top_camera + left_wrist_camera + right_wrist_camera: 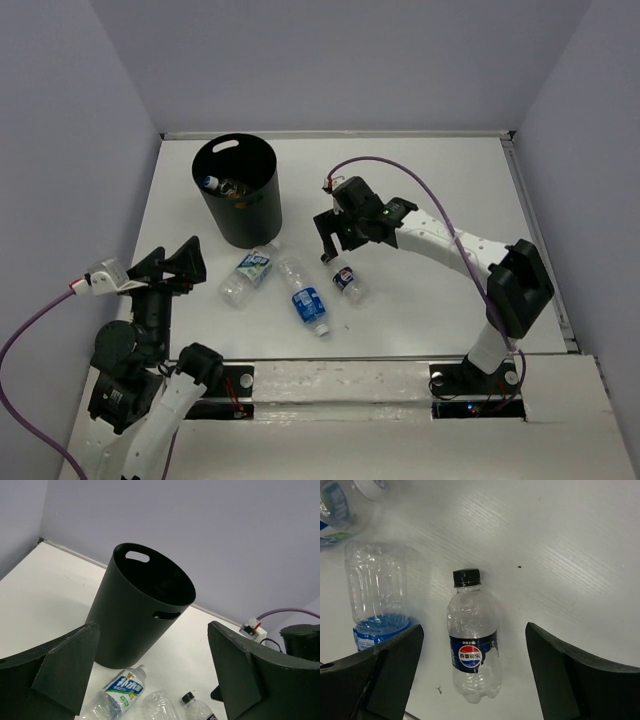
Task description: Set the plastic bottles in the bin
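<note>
The tall black bin [238, 195] stands at the back left and has bottles inside [215, 184]; it also shows in the left wrist view [135, 615]. Three clear bottles lie on the table in front of it: one with a green-blue label [248, 273], one with a blue label [304, 295], and a black-capped Pepsi bottle [346, 277]. My right gripper [330, 242] is open, hovering just above the Pepsi bottle [472, 647], which lies below its fingers. My left gripper [178, 262] is open and empty, left of the bottles, facing the bin.
White table with a raised edge along the back and the right side [535, 230]. Purple walls surround it. A purple cable [400, 170] loops off the right arm. The green-labelled bottle [117, 692] lies at the bin's foot.
</note>
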Robot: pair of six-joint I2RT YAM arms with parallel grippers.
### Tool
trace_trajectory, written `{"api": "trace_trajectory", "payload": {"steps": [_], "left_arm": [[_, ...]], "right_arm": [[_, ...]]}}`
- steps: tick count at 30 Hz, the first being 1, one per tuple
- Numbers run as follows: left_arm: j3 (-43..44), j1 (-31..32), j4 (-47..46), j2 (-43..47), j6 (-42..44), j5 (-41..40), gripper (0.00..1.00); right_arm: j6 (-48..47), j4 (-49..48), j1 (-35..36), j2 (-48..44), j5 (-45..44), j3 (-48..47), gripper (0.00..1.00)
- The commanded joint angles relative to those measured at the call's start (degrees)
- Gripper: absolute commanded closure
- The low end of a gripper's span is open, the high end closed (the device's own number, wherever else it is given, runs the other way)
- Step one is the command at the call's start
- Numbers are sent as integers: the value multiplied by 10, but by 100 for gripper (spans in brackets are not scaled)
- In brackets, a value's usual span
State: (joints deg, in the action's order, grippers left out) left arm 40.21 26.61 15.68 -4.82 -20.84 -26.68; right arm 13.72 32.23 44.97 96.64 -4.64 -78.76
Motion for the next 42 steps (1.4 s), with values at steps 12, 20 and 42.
{"api": "trace_trajectory", "payload": {"steps": [12,20,42], "left_arm": [[2,-6,-24,-12,8,7,1],[2,-6,-24,-7,10,4,1],[3,-6,-21,-7,5,-3,1]], "right_arm": [[-1,10,0,118,78,0,17],[-4,13,0,103,50,-3,53],[-4,-241,-6,107,163,-431,65]]}}
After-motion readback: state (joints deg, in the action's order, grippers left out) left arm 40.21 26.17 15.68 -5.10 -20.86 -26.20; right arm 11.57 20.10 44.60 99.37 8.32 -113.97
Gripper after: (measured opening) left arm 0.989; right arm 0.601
